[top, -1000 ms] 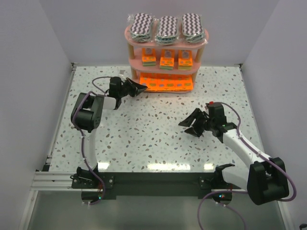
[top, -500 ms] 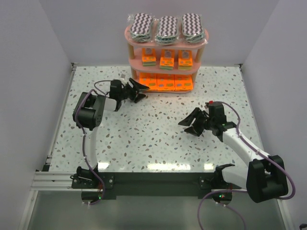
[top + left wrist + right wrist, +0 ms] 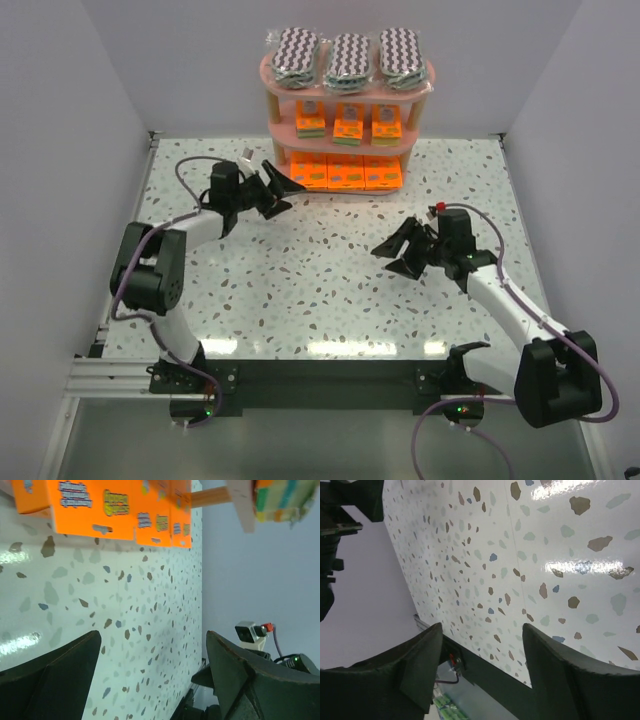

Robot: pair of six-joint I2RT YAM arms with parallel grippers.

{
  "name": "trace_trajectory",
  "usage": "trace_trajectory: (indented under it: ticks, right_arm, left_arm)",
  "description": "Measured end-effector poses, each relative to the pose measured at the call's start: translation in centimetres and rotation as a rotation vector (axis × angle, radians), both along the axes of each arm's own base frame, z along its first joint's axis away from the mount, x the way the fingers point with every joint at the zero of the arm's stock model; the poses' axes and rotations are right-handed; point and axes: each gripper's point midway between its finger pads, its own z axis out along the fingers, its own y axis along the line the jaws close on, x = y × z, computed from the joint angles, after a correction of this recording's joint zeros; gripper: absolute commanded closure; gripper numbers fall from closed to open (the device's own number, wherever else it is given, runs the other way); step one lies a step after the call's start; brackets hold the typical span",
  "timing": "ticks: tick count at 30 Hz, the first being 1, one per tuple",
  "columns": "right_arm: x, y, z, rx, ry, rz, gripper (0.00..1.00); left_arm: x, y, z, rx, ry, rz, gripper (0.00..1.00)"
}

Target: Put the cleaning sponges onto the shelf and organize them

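Light: bright and even, from above.
Glare: white shiny patches on the surface [image 3: 330, 347], near its front edge.
Shadows: soft, small.
Focus: left end effector [image 3: 153, 636] looks a bit fuzzy up close.

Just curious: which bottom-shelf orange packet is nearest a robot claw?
The leftmost orange packet, just beside the left gripper; the other two lie farther right.
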Motion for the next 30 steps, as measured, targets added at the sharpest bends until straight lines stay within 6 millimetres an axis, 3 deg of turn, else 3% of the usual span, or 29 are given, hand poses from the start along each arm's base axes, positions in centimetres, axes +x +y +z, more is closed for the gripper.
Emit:
trace_trajectory:
  ticks: [5,9,15,20,30]
  right_arm:
    - [0.0,-0.5,2.0,-0.046,-0.067,0.026,0.11]
    - [-0.4,-1.3,3.6,-0.102,-0.121,0.030,0.02]
    - [-1.5,-3.3,5.6,-0.209,-0.182,0.006,0.01]
    - [-3.1,-5.2,6.5,-0.304,-0.204,-0.025,0.01]
    - [-6.9,-9.0,6.2,-0.459,-0.180,-0.103,0.01]
  left_arm:
    - [-4.5,1.5,5.9,0.125,-0.120,-0.048,0.07]
    - [-8.3,3.4,9.1,0.239,-0.178,-0.047,0.06]
    - [-13.9,6.1,12.3,0.351,-0.228,-0.008,0.05]
    - [-17.3,8.0,15.5,0.402,-0.292,0.042,0.04]
    - [-21.5,9.8,29.2,0.387,-0.639,0.155,0.03]
